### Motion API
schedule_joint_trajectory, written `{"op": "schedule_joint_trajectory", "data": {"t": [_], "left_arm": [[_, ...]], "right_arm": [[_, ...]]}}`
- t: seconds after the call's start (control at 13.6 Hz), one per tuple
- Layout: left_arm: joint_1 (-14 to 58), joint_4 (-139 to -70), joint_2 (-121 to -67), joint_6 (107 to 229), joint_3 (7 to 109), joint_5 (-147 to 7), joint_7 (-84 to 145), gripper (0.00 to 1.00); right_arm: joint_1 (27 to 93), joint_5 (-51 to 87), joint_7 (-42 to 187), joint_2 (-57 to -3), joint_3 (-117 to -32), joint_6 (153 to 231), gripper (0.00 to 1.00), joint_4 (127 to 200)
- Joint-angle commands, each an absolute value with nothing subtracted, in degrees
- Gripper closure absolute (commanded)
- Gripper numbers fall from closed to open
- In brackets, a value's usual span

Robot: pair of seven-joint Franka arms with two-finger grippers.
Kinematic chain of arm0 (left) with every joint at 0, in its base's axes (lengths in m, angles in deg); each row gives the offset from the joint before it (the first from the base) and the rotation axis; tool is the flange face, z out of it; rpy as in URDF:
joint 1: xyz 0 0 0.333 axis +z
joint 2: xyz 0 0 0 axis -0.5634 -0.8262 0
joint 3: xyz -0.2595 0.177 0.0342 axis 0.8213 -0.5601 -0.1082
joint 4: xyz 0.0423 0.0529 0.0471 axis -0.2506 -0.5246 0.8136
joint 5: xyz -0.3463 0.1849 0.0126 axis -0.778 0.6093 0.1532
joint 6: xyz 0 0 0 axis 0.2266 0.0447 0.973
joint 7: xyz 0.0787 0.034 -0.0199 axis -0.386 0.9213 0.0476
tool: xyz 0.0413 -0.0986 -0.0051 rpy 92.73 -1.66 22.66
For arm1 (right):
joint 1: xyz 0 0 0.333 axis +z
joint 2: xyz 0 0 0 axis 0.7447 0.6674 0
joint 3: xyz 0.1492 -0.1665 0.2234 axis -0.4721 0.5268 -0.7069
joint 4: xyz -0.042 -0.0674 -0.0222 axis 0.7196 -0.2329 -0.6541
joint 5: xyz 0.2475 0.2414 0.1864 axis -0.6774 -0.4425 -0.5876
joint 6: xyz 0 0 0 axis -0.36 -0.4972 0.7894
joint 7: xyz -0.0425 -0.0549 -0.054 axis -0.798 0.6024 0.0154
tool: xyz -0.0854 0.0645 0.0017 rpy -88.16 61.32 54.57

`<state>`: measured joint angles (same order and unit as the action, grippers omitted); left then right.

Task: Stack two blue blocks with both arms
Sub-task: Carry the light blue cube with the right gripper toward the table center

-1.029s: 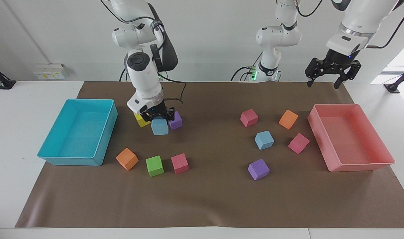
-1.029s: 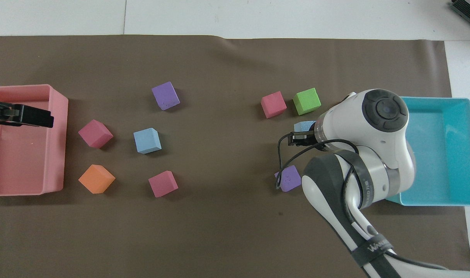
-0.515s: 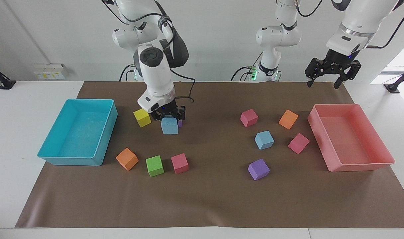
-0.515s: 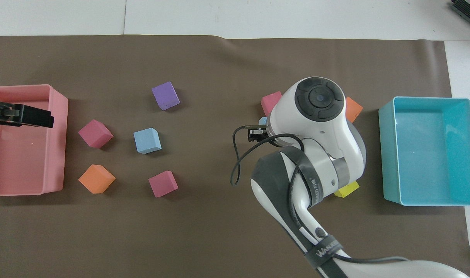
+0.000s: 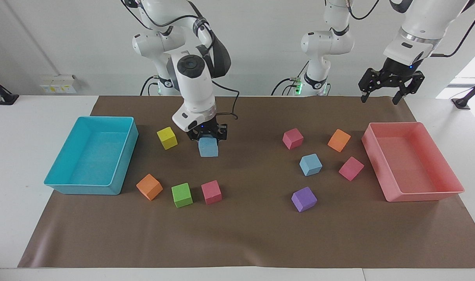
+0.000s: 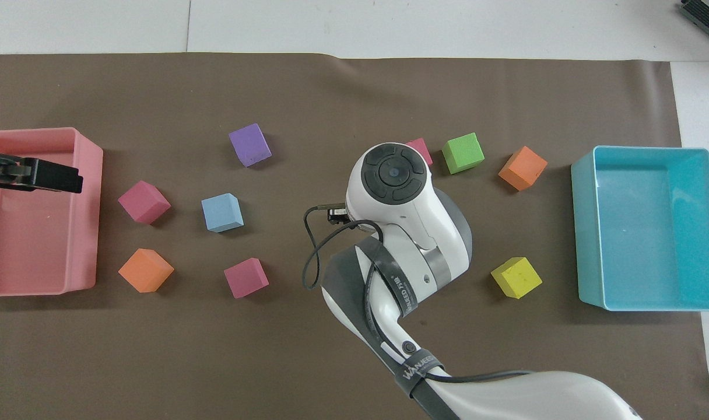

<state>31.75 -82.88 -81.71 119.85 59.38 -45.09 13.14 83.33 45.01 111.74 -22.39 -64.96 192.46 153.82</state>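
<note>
Presently, nearest the robots: the left gripper (image 5: 390,86) hangs with fingers spread and empty over the table's edge beside the pink tray (image 5: 448,191), its arm waiting. Next out, toward the right arm's end: the right gripper (image 5: 207,137), fingers clamped on the upper part of a blue block (image 5: 208,148), which hangs directly below the fingertips, clear of the brown mat (image 5: 237,238); the yellow block (image 5: 167,138) sits alongside. Farther out, toward the left arm's end: the second blue block (image 5: 310,164), resting flat on the mat among pink, orange and purple blocks. Governing relation: the resting block lies sideways from the held one, toward the left arm's end and slightly farther from the robots; the right gripper looks the nearer of the two to it.
</note>
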Motion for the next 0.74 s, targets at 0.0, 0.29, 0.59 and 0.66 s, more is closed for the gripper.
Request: {"op": "schedule_joint_trajectory", "data": {"t": [0.0,0.29,0.59,0.66], "left_arm": [[31.5,-83.7,-81.2,120.3,59.3,-45.0,13.4,0.00],[31.6,-83.7,-81.2,120.2,59.3,-45.0,13.4,0.00],[31.8,-83.7,-81.2,120.2,59.3,-45.0,13.3,0.00],[31.9,-83.7,-81.2,120.2,59.3,-45.0,13.2,0.00]], "right_arm": [[84.3,45.6,112.8,-19.9,-65.2,193.6,1.00,151.4],[84.7,46.0,112.5,-20.1,-65.2,192.9,1.00,151.4],[85.0,46.0,112.6,-20.1,-65.2,192.9,1.00,151.9],[85.0,46.0,112.6,-20.1,-65.2,193.1,1.00,151.9]]}}
